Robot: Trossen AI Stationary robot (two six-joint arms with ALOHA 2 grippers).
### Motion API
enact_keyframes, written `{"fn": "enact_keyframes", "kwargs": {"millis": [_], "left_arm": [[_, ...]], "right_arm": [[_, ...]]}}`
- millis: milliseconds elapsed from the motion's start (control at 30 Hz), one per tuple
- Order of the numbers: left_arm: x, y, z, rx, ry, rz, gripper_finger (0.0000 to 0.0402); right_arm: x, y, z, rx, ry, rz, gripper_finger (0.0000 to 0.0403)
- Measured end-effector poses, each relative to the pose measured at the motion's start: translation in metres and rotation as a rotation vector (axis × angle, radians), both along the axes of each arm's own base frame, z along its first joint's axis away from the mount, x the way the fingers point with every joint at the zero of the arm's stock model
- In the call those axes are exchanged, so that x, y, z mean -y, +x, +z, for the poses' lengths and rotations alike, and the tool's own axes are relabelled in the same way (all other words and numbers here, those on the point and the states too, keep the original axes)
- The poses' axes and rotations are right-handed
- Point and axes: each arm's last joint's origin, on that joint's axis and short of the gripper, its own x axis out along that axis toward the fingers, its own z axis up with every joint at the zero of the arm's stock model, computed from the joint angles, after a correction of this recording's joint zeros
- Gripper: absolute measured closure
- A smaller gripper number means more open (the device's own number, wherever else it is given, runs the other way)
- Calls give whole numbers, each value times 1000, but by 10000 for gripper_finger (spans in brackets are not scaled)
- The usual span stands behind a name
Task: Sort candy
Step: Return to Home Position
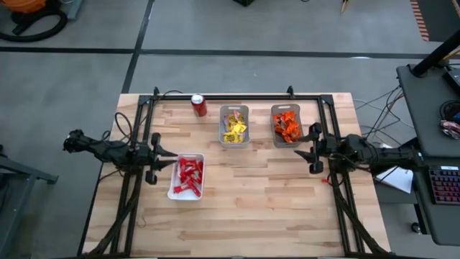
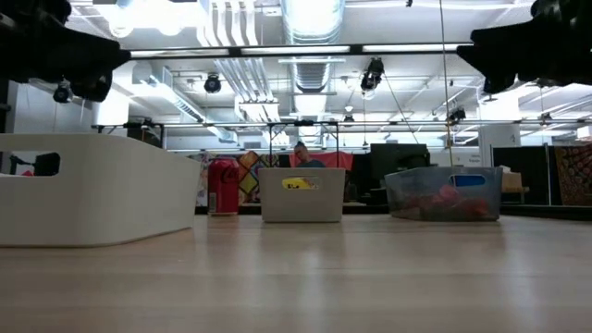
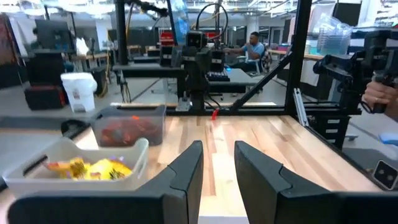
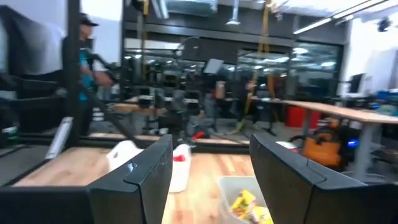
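High view. All candy is sorted by colour, with none loose on the table (image 1: pixel 251 208).
- The red candy (image 1: pixel 190 175) is in the white bin (image 1: pixel 171 191), toward the table's left edge.
- The yellow candy (image 1: pixel 234 131) is in the gray bin (image 1: pixel 234 108), at the middle of the far edge.
- The orange candy (image 1: pixel 287 126) is in the translucent bin (image 1: pixel 286 107), beside the gray bin toward the right edge.
- A red soda can (image 1: pixel 199 105) stands upright at the far edge, apart from the bins.
- The left end effector (image 1: pixel 171 156) sits just beside the white bin. The right end effector (image 1: pixel 300 149) is near the translucent bin. Both are at their own side edges and point inward.
- Judgement: these are parked poses that leave the middle of the table free. Sorting looks complete.

Low view. The white bin's wall is nearest. The can, gray bin and translucent bin stand in a row behind it. Both arms hang dark in the upper corners, well above the table.

Left wrist view. The fingers stand moderately apart with nothing between them. The yellow and orange bins lie beyond.

Right wrist view. The fingers are spread wider and are also empty. The white and gray bins are ahead, and a person (image 4: pixel 84 56) stands beyond the table.

Risk: low, since nothing is carried.
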Motion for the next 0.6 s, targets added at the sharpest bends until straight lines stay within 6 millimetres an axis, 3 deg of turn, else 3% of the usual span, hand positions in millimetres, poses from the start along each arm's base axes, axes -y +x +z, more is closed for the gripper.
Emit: {"fn": "enact_keyframes", "kwargs": {"millis": [167, 400, 600], "left_arm": [[1, 2, -8, -57, -91, -1, 325], [1, 4, -15, -134, -369, 11, 325], [1, 6, -11, -94, -478, 33, 325]], "right_arm": [[-4, -6, 1, 27, -18, 110, 197], [-3, -6, -2, -3, -120, 81, 197], [-3, -4, -5, -36, -119, 83, 197]]}}
